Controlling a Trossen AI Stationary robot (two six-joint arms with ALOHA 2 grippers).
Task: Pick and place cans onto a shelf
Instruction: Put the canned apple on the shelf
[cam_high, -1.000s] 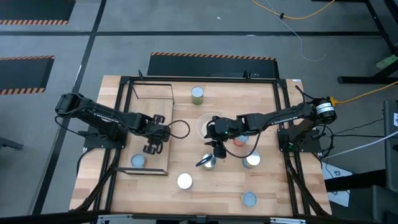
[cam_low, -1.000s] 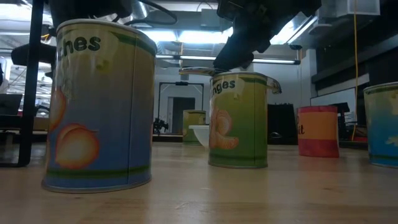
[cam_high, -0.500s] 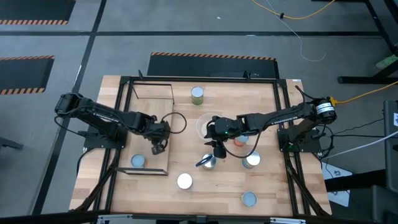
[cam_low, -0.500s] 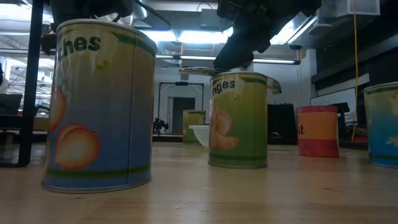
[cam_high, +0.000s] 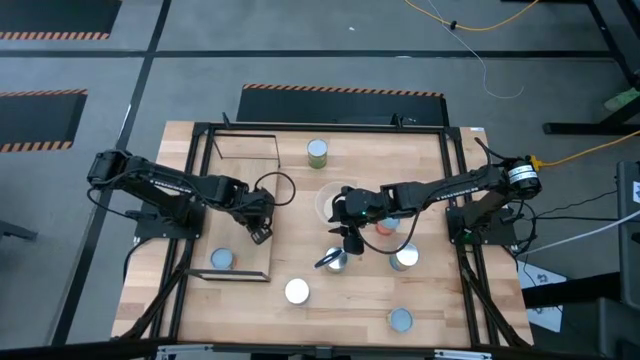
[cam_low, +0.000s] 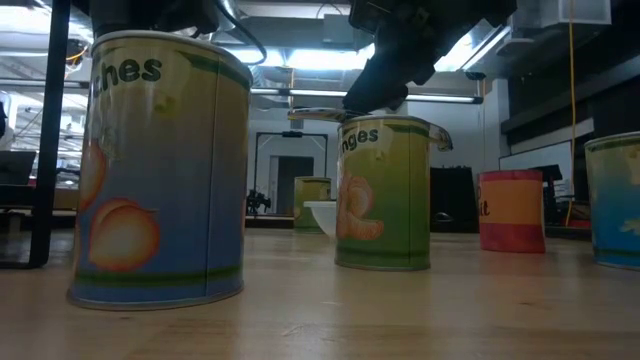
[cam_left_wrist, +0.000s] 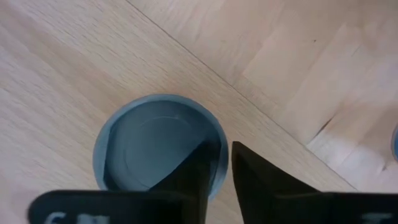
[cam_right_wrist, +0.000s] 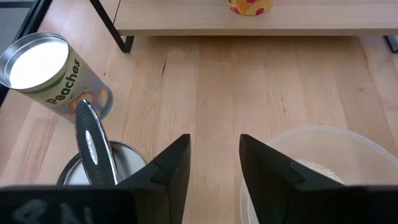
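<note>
Left pincer (cam_left_wrist: 225, 168), fingers narrowly parted, hangs empty over a blue-grey can (cam_left_wrist: 160, 146).

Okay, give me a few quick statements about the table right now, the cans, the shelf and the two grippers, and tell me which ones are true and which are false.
1. Exactly two cans stand on the shelf. True.
2. The right gripper holds a can. False: it is open and empty, above the tabletop beside the clear bowl.
3. A thin utensil lies across the top of a can. True.
4. The left gripper hangs over the clear bowl. False: it is at the shelf's right edge, well apart from the bowl.
5. The white-topped can is on the shelf. False: it stands on the tabletop, outside the shelf's frame.
</note>
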